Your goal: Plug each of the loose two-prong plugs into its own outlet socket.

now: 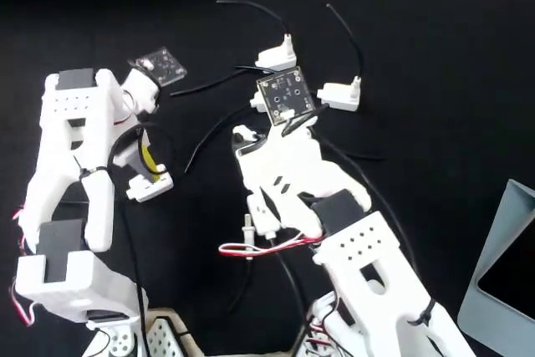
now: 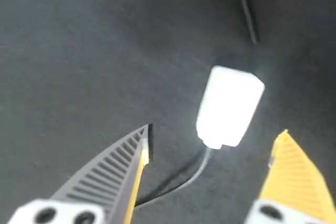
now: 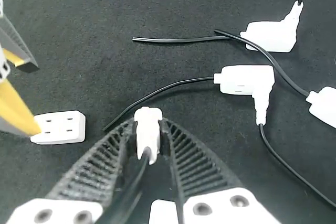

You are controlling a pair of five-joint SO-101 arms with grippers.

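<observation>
Plug (image 3: 147, 134) clamped in right pincer (image 3: 147, 125) | left pincer (image 2: 215, 131) wide over white block (image 2: 229, 103), perhaps socket

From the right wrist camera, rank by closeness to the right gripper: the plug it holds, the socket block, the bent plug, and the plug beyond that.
1. Held plug, in the right gripper's fingers.
2. Socket block, off to one side, and bent plug, ahead: too close to call.
3. Far plug, beyond the bent plug.

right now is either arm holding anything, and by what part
The right gripper holds a white plug by the sides of its body. The left gripper is open, holding nothing.
</observation>
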